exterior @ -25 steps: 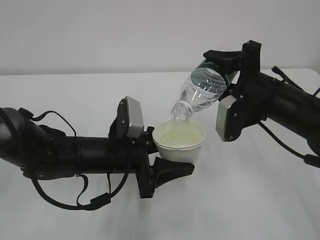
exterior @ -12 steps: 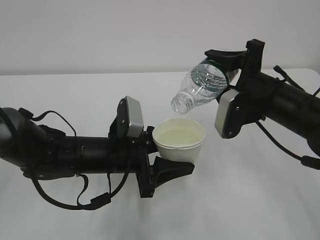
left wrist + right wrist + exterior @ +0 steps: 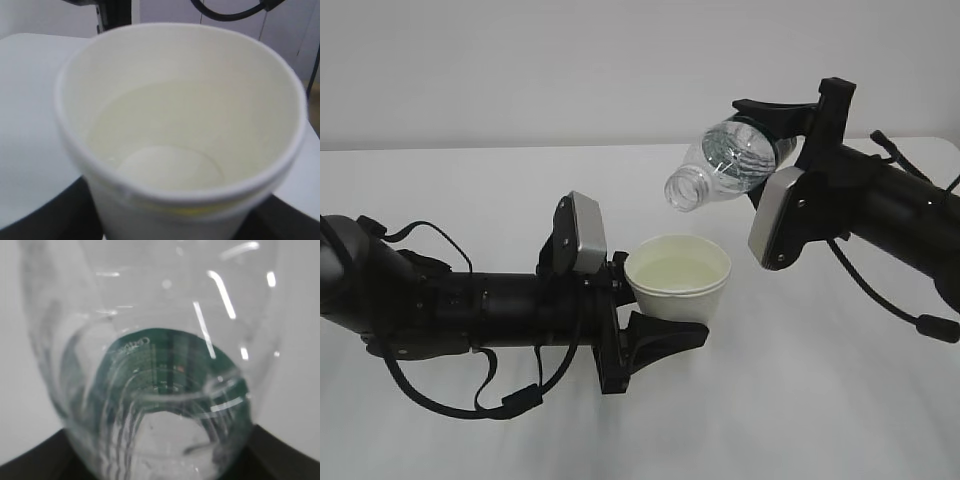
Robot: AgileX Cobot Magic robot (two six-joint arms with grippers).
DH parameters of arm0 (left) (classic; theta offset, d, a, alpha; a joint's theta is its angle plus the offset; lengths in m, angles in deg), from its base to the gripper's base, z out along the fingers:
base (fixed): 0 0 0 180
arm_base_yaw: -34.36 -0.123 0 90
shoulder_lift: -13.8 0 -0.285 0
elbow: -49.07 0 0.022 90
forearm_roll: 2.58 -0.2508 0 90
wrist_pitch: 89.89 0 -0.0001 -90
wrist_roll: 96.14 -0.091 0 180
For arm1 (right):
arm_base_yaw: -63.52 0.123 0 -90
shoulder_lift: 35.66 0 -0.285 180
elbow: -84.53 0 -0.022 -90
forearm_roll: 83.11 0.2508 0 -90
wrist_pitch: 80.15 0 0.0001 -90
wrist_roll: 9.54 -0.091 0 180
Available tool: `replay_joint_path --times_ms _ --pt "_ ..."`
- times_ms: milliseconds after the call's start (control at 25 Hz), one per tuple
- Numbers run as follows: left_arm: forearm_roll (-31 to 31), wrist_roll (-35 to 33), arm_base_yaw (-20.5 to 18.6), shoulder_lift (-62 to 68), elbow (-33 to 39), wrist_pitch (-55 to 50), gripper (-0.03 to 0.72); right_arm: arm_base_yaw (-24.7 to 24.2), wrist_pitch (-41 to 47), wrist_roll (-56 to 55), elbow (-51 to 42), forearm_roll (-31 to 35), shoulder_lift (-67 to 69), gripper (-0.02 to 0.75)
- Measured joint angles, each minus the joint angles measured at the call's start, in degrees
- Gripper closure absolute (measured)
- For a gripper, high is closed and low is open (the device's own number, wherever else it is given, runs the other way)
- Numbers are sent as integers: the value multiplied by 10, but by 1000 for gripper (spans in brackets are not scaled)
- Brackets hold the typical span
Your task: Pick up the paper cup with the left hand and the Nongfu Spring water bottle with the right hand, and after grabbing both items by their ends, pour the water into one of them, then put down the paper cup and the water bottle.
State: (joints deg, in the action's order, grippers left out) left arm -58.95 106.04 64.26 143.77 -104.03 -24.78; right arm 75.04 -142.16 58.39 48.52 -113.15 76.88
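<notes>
Above the paper cup (image 3: 678, 283), up and right: Nongfu Spring water bottle (image 3: 725, 166), mouth tilted, clamped by right hand (image 3: 782, 128). Cup with water (image 3: 160, 145) gripped by left hand (image 3: 638, 318). Risk: jolt on lowering spills contents.

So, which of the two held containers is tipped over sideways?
The clear bottle in the right gripper; the paper cup stays upright.

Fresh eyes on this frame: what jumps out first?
The clear bottle tipped in mid-air at upper right, clamped in the right claw, mouth aimed down-left. Just below it at centre, the paper cup sits upright in the left claw, holding water part-way up.
</notes>
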Motion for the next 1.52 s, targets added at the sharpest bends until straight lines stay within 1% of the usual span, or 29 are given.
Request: replay_joint_path --times_ms 600,1000,1520 --pt "4 0 0 0 0 0 238 0 0 -111 0 22 0 290" --pt "4 0 0 0 0 0 238 0 -1 -203 0 65 0 290" --pt "4 0 0 0 0 0 238 0 -2 -314 0 101 0 290"
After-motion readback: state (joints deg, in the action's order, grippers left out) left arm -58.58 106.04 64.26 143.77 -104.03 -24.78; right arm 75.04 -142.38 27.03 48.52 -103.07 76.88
